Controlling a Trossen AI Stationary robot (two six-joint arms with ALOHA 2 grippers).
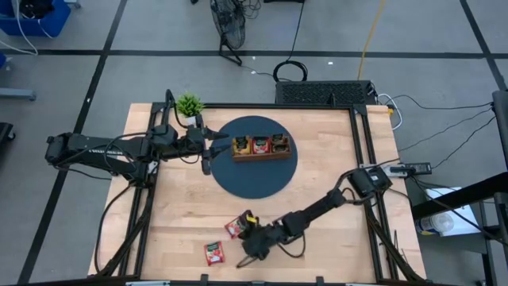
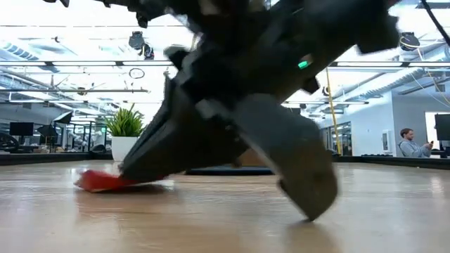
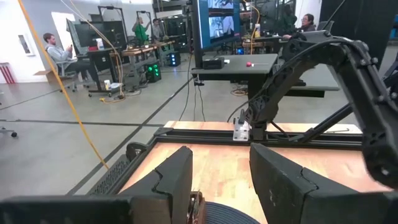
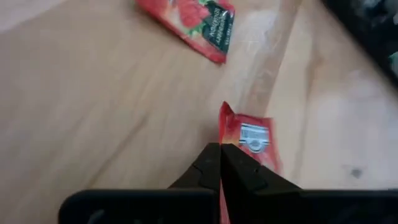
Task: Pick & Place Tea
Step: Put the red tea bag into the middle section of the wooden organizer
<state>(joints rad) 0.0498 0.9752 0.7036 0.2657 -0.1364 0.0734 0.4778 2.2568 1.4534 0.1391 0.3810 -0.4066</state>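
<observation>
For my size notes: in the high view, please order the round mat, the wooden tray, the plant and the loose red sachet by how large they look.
1. Round mat
2. Wooden tray
3. Plant
4. Loose red sachet
The plant and sachet look close in size, so their order is unsure.

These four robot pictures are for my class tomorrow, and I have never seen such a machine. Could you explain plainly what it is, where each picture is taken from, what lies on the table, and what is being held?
It is a robot with two dark arms at a wooden table, each ending in a two-finger gripper. One picture looks straight down, one looks level across the tabletop, and two come from cameras on the wrists.

On a dark round mat stands a wooden tray with three compartments holding tea sachets. A small potted plant stands nearby.

The right gripper is down at the table's near edge, its fingers shut on the edge of a red tea sachet. A second red sachet lies loose beside it.

The left gripper waits, open and empty, beside the tray.
</observation>
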